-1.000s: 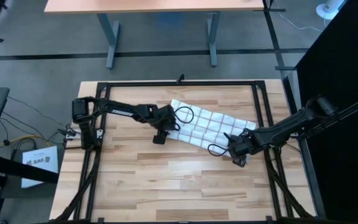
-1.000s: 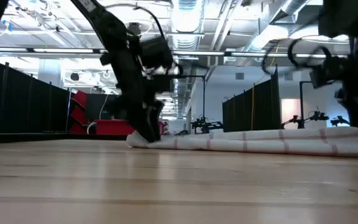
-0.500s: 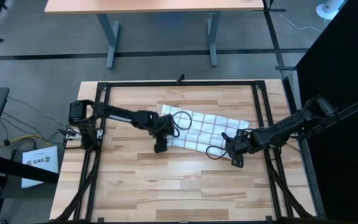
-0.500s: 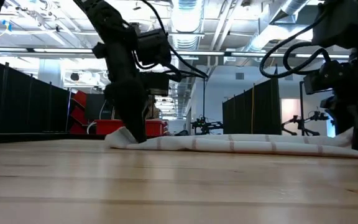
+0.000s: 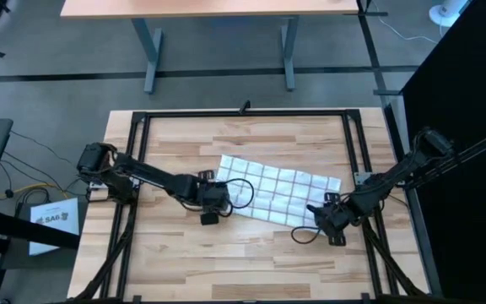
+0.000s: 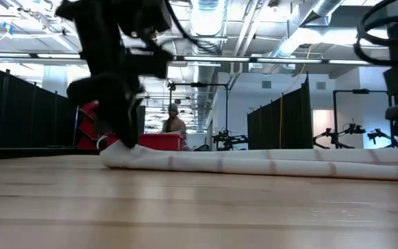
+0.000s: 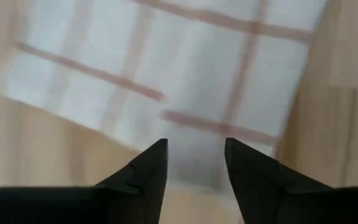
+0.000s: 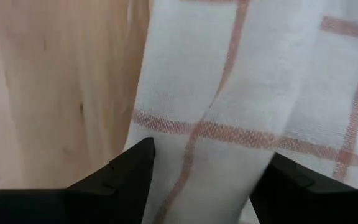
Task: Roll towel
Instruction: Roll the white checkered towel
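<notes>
White cloth with a thin grid, the towel (image 5: pixel 278 191) lies flat and slightly slanted across the middle of the wooden counter (image 5: pixel 251 262); the low view shows its near edge as a low fold. The left jaws (image 5: pixel 210 211) sit at the towel's near left corner, and the wrist view shows the two fingers (image 7: pixel 143 177) apart, with the cloth's edge lying in the gap between them. The right jaws (image 5: pixel 337 230) are at the near right corner, fingers (image 8: pixel 126 168) spread wide across the cloth, nothing pinched yet.

Risks, as I judge them: if only one side bites the edge, the roll will start crooked and cone out. Since the towel already lies askew, uneven travel of the two arms would worsen that. Closing too shallow may let the thin cloth slip free; pressing too low may scrape the wood.
</notes>
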You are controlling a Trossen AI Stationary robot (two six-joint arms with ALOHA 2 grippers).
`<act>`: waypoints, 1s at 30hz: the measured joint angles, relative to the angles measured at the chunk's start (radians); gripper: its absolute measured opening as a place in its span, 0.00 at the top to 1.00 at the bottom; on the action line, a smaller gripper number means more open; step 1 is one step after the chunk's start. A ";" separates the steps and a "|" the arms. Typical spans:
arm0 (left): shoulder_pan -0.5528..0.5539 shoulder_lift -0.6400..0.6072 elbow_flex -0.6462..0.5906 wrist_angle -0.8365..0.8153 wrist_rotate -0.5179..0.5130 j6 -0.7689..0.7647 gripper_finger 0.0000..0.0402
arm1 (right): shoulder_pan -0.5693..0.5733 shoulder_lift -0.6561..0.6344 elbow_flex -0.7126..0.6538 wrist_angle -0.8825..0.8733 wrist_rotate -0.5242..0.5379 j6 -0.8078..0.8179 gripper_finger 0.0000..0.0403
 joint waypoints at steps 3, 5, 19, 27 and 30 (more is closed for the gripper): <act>0.014 -0.076 0.000 -0.005 -0.018 0.111 0.64 | 0.011 0.000 0.053 0.001 0.003 0.021 0.47; 0.018 -0.113 0.000 -0.005 -0.011 0.202 0.64 | 0.011 0.000 0.089 0.014 0.007 0.014 0.47; 0.028 -0.103 0.002 -0.023 0.061 0.359 0.64 | -0.029 -0.003 0.214 -0.173 0.061 0.110 0.47; 0.028 -0.099 0.002 -0.002 0.111 0.338 0.64 | 0.005 0.090 0.219 -0.053 0.087 0.089 0.47; 0.027 -0.082 0.002 0.020 0.122 0.350 0.64 | 0.012 0.159 0.219 -0.057 0.068 0.075 0.47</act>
